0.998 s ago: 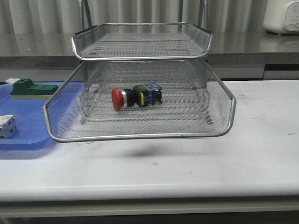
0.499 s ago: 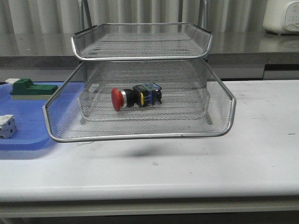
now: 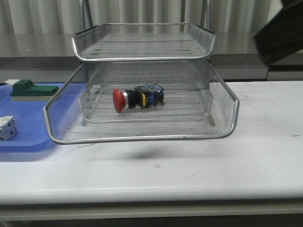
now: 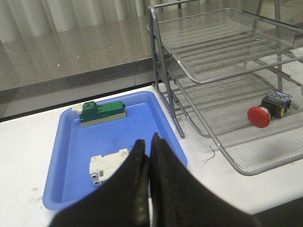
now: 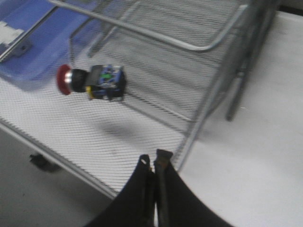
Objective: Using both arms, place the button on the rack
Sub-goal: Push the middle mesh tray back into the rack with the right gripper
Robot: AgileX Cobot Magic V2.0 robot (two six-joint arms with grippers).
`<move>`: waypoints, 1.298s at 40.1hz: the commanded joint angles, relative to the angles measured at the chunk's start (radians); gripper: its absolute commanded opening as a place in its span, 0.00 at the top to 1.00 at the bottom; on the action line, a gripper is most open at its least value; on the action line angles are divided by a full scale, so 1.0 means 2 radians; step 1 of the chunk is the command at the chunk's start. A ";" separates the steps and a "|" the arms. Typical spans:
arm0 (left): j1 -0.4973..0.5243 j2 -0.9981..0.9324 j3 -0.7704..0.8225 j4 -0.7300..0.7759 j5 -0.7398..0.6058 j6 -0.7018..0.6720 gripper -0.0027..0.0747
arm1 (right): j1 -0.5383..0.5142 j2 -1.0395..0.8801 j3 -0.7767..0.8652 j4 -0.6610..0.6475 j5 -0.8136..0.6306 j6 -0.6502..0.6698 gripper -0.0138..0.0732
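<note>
One button (image 3: 137, 99) lies on its side in the pulled-out lower tray of the rack (image 3: 142, 138), its long axis running across the tray with the red cap toward your left arm's side. Your right gripper (image 5: 154, 163) is pinched together and empty, hanging in the air to the right of the rack with the button well ahead and leftward of it. Your left gripper (image 4: 148, 147) is likewise closed on nothing, in the air short of the blue tray (image 4: 71, 156), well apart from the button, so the right arm is nearer.

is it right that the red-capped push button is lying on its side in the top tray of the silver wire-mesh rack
Not quite. The red-capped push button is lying on its side, but in the pulled-out lower tray of the silver wire-mesh rack, not the top one, which holds nothing. The front view shows it.
</note>
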 commanded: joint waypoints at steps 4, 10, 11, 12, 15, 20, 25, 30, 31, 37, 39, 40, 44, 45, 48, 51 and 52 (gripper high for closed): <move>0.001 0.006 -0.012 -0.009 -0.037 -0.004 0.99 | 0.098 0.060 -0.028 0.008 -0.054 -0.002 0.91; 0.001 0.006 -0.012 -0.009 -0.037 -0.004 0.99 | 0.159 0.118 -0.031 0.008 -0.076 -0.002 0.91; 0.001 0.006 -0.012 -0.009 -0.037 -0.004 0.99 | 0.165 0.126 -0.031 0.008 -0.079 -0.002 0.91; 0.001 0.006 -0.012 -0.009 -0.037 -0.004 0.99 | 0.173 0.137 -0.031 0.008 -0.083 -0.002 0.91; 0.001 0.006 -0.012 -0.009 -0.037 -0.004 0.99 | 0.190 0.164 -0.031 0.014 -0.090 -0.002 0.91; 0.001 0.006 -0.012 -0.009 -0.037 -0.004 0.99 | 0.200 0.199 -0.031 0.027 -0.105 -0.002 0.91; 0.001 0.006 -0.012 -0.009 -0.037 -0.004 0.99 | 0.200 0.227 -0.039 0.028 -0.126 -0.002 0.91; 0.001 0.006 -0.012 -0.009 -0.037 -0.004 0.99 | 0.197 0.247 -0.054 0.028 -0.145 -0.002 0.91; 0.001 0.006 -0.012 -0.009 -0.037 -0.004 0.99 | 0.195 0.253 -0.059 0.028 -0.145 -0.002 0.91; 0.001 0.006 -0.012 -0.009 -0.037 -0.004 0.99 | 0.184 0.274 -0.082 0.028 -0.145 -0.002 0.91; 0.001 0.006 -0.012 -0.009 -0.037 -0.004 0.99 | 0.182 0.280 -0.088 0.028 -0.145 -0.002 0.91; 0.001 0.006 -0.012 -0.009 -0.037 -0.004 0.99 | 0.180 0.283 -0.092 0.028 -0.145 -0.002 0.91; 0.001 0.006 -0.012 -0.009 -0.037 -0.004 0.99 | 0.174 0.293 -0.105 0.026 -0.140 -0.002 0.91; 0.001 0.006 -0.012 -0.009 -0.037 -0.004 0.99 | 0.174 0.295 -0.108 0.026 -0.140 -0.002 0.91; 0.001 0.006 -0.012 -0.009 -0.037 -0.004 0.99 | 0.174 0.298 -0.114 0.023 -0.145 -0.002 0.91; 0.001 0.006 -0.012 -0.009 -0.037 -0.004 0.99 | 0.174 0.302 -0.122 0.020 -0.145 -0.002 0.91; 0.001 0.006 -0.012 -0.009 -0.037 -0.004 0.99 | 0.174 0.303 -0.124 0.020 -0.145 -0.002 0.91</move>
